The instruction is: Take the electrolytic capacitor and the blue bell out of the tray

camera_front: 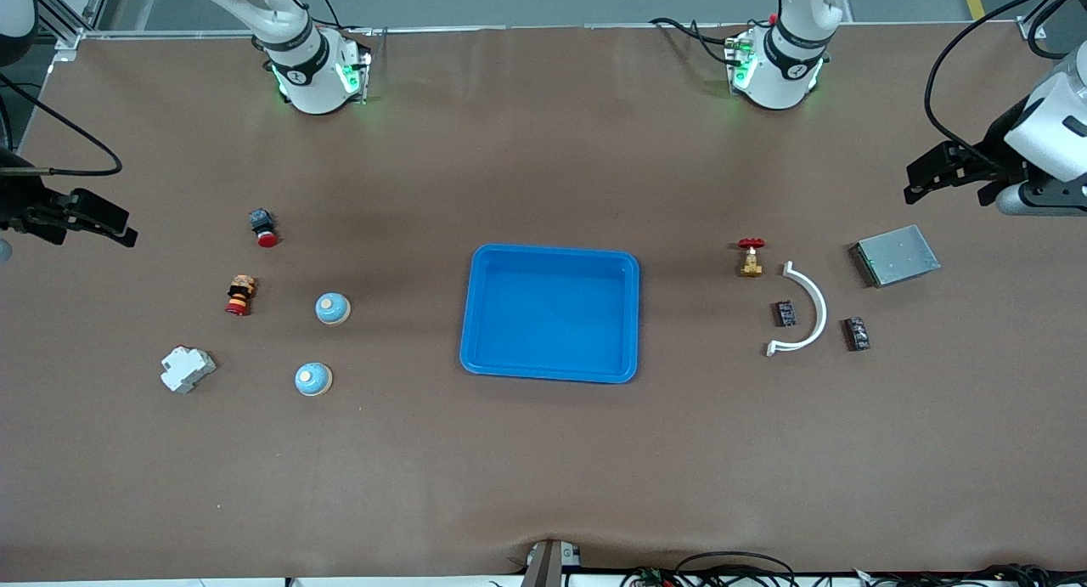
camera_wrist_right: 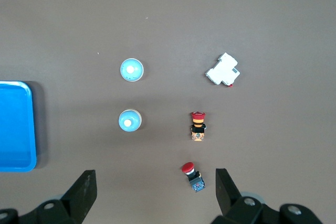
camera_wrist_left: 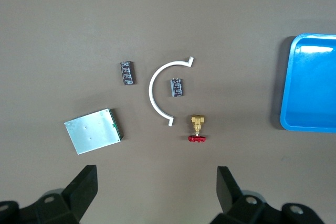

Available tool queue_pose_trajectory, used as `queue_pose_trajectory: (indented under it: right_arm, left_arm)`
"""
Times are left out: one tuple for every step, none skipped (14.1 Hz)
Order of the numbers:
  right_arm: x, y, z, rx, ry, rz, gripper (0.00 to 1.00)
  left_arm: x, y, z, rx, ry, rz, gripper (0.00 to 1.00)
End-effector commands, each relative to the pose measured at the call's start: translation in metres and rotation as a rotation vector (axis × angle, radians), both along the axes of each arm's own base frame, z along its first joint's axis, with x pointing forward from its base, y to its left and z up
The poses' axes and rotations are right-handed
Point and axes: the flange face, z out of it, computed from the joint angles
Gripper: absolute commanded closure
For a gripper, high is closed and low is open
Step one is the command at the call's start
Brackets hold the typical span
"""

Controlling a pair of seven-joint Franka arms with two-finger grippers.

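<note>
Two blue dome bells stand on the table toward the right arm's end; they also show in the right wrist view. Two small dark capacitors lie toward the left arm's end, one inside a white curved piece; they also show in the left wrist view. My left gripper is open and empty, up over that end of the table. My right gripper is open and empty over the other end.
A blue tray lies at the table's middle. Two red push buttons and a white breaker lie beside the bells. A red-handled brass valve and a silver box lie by the capacitors.
</note>
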Motion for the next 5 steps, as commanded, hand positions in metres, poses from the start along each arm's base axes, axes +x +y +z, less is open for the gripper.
queue_pose_trajectory:
  right_arm:
    - [-0.0069,-0.0015,0.004,0.018,-0.011,0.0,0.0]
    - [-0.007,-0.0004,0.0039,0.02,-0.01,0.002,0.0]
    - [-0.0068,-0.001,0.004,0.023,-0.011,0.0,0.0]
    - [-0.0068,-0.0011,0.004,0.021,-0.011,0.001,0.0]
    - [-0.0069,-0.0019,0.004,0.023,-0.011,-0.002,0.0]
  left_arm:
    - [0.0003,-0.0001,0.0021,0.023,-0.003,-0.005,0.0]
    - [0.0003,-0.0001,0.0021,0.023,-0.003,-0.003,0.0]
    - [0.0003,-0.0001,0.0014,0.023,-0.001,-0.003,0.0]
    - [0.0002,-0.0009,0.0014,0.023,-0.001,-0.003,0.0]
    - [0.0003,-0.0001,0.0014,0.023,-0.001,-0.002,0.0]
